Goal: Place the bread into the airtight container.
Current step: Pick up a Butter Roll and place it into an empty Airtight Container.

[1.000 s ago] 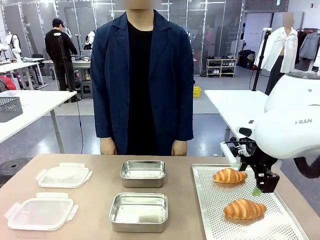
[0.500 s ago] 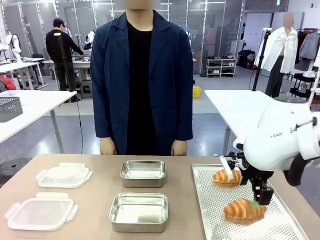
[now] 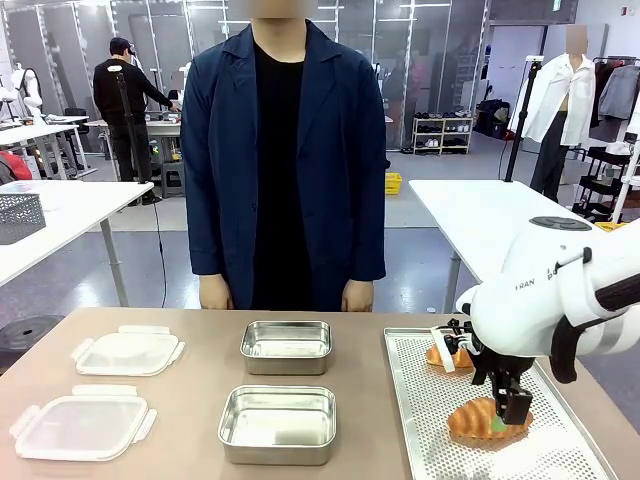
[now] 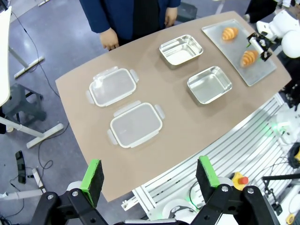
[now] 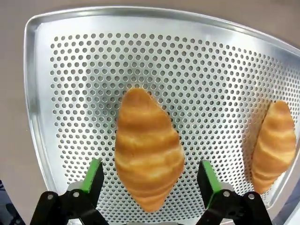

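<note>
Far left, you have two clear clip lids lying flat on the table [image 3: 190,392]: the far lid [image 3: 128,352] and the near lid [image 3: 82,427], both well apart from the bread. Your left gripper [image 4: 149,176] hangs high above the table, jaws spread wide, nothing between them.

In the middle are two steel boxes, one behind the other: the far container [image 3: 286,346] and the near container [image 3: 277,423]. Both show bare shiny floors.

On the right, the perforated tray [image 3: 425,425] carries both breads. The near croissant [image 5: 147,145] is golden brown and ridged, fat in the middle with tapered ends, lying flat on the tray's near half. The far croissant [image 3: 445,357] has the same look and sits toward the tray's far end, partly hidden by the arm in the front view.

Your right gripper [image 5: 150,177] is down over the near croissant, jaws open. One green pad sits on each side of its thick middle with a small gap on both sides, so it is gripping nothing.

The person stands at the far side, hands hanging at the table edge.
</note>
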`<state>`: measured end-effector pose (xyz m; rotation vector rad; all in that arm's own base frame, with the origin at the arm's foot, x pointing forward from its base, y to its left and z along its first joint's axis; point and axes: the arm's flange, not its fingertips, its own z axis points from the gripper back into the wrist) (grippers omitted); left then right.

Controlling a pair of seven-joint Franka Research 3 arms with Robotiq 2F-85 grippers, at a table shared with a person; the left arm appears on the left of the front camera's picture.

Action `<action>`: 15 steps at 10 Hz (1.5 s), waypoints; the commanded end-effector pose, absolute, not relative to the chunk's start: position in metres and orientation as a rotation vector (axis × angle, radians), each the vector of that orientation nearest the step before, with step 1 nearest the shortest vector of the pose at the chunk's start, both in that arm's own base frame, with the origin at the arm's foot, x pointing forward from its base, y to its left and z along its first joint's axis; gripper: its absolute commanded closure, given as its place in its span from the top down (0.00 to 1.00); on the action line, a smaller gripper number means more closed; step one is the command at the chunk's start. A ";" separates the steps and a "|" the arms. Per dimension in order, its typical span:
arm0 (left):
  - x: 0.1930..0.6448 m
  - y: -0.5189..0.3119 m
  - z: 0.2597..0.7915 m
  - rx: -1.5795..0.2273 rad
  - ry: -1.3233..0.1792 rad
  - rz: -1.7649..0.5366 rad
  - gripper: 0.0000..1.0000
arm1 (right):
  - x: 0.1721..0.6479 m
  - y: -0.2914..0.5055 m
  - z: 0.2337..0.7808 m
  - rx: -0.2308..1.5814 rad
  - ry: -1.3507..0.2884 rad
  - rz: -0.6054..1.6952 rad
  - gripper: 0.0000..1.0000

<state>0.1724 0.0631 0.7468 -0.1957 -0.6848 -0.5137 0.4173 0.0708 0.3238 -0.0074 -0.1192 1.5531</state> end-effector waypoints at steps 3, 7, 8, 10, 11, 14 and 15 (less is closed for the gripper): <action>0.174 0.062 0.748 -0.195 -0.696 -0.517 1.00 | 0.407 0.067 0.295 0.014 -0.078 1.530 1.00; 0.174 0.062 0.748 -0.195 -0.696 -0.517 1.00 | 0.409 0.061 0.287 0.035 -0.056 1.506 0.61; 0.174 0.062 0.748 -0.195 -0.696 -0.517 1.00 | 0.409 0.061 0.289 0.029 -0.056 1.507 0.53; 0.174 0.062 0.748 -0.195 -0.696 -0.517 1.00 | 0.408 0.066 0.305 0.013 -0.070 1.465 0.40; 0.174 0.062 0.748 -0.195 -0.696 -0.517 1.00 | 0.407 0.071 0.327 -0.009 -0.102 1.405 0.40; 0.174 0.062 0.748 -0.195 -0.696 -0.517 1.00 | 0.399 0.110 0.388 -0.013 -0.080 1.393 0.40; 0.174 0.062 0.748 -0.195 -0.696 -0.517 1.00 | 0.400 0.134 0.404 -0.046 -0.063 1.396 0.40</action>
